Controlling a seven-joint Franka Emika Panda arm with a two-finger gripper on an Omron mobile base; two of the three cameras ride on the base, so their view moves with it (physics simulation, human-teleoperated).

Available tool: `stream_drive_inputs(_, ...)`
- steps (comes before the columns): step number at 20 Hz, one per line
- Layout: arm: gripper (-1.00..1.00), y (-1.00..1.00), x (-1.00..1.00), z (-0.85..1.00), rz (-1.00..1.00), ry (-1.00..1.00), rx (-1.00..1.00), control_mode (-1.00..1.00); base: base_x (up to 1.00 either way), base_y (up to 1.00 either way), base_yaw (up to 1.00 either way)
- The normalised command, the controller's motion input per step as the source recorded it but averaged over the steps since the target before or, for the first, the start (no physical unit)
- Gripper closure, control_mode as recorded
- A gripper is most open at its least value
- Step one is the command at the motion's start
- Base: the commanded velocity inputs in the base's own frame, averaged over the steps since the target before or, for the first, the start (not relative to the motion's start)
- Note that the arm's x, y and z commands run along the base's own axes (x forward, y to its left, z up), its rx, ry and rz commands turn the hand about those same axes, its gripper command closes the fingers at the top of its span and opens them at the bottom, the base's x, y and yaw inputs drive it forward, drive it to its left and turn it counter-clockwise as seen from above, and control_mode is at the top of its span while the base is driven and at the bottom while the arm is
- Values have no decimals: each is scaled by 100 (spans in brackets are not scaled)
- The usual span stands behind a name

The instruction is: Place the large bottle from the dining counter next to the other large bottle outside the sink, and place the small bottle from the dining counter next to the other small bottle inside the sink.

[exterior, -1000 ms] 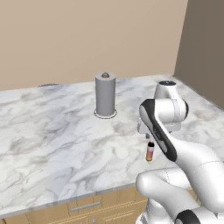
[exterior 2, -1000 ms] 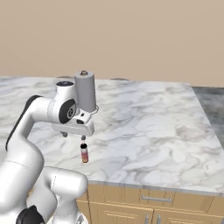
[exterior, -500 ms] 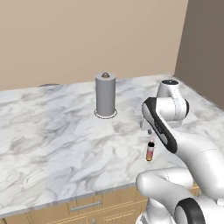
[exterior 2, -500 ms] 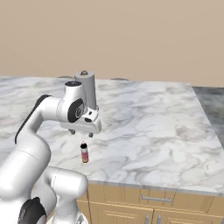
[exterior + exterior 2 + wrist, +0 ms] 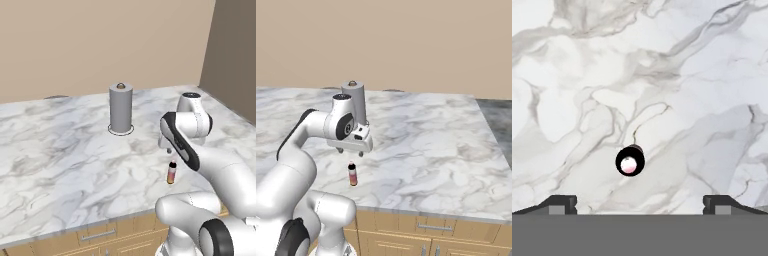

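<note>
Hand view: pincer (image 5: 640, 204) wide open, empty, straight above small bottle (image 5: 630, 162), lined up for top-down grab. Bottle upright near front edge of counter (image 5: 60, 165); paper towel roll (image 5: 121, 108) well behind.

Gripper (image 5: 350, 151) (jaws wide) above small bottle (image 5: 352, 174).

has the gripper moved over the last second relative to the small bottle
Yes. The open gripper has shifted to the right and slightly away from the counter's front edge and now hovers right over the small bottle; the bottle itself stayed put on the dining counter.
</note>
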Motion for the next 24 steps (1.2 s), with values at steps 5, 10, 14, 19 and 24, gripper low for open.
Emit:
stream_drive_inputs(5, -100, 6, 7, -9, 0, 2, 0, -100, 0, 0, 0)
stream_drive_inputs(10, -100, 1, 1, 0, 0, 2, 0, -100, 0, 0, 0)
stream_drive_inputs(14, -100, 0, 0, -3, 0, 8, 0, -100, 0, 0, 0)
stream_drive_inputs(19, -100, 0, 0, -30, 0, 6, 0, -100, 0, 0, 0)
stream_drive_inputs(24, -100, 0, 5, -20, 0, 1, 0, -100, 0, 0, 0)
